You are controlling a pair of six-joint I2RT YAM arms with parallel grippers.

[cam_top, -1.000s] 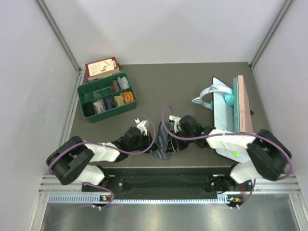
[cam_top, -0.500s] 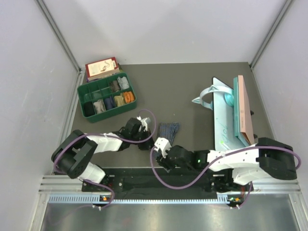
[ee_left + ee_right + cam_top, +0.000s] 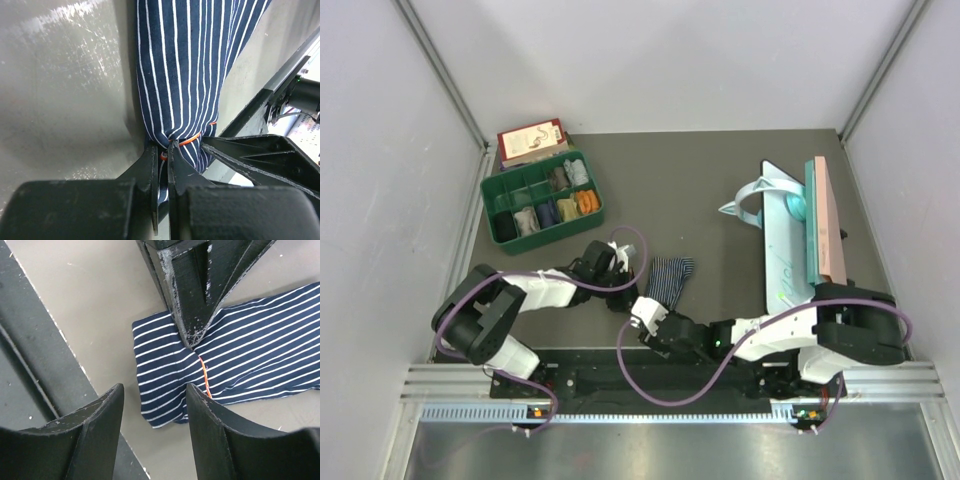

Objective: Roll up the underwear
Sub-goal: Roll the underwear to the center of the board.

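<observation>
The dark blue underwear with thin white stripes lies folded into a narrow strip near the table's front edge. An orange waistband line shows on it. My left gripper is shut on the strip's near end, cloth bunched between its fingers. My right gripper is open and empty, just in front of that same end; the striped cloth shows beyond its gap. A black rolled cloth is in the green tray.
A green compartment tray of rolled cloths stands at the back left, with a red box behind it. A light-blue stand with a pink board is at the right. The black front rail runs close by the grippers.
My right arm has swung from the cloth's right side round to its near-left end, low by the front edge. The left gripper has shifted slightly back, and the striped cloth still lies to its right.
</observation>
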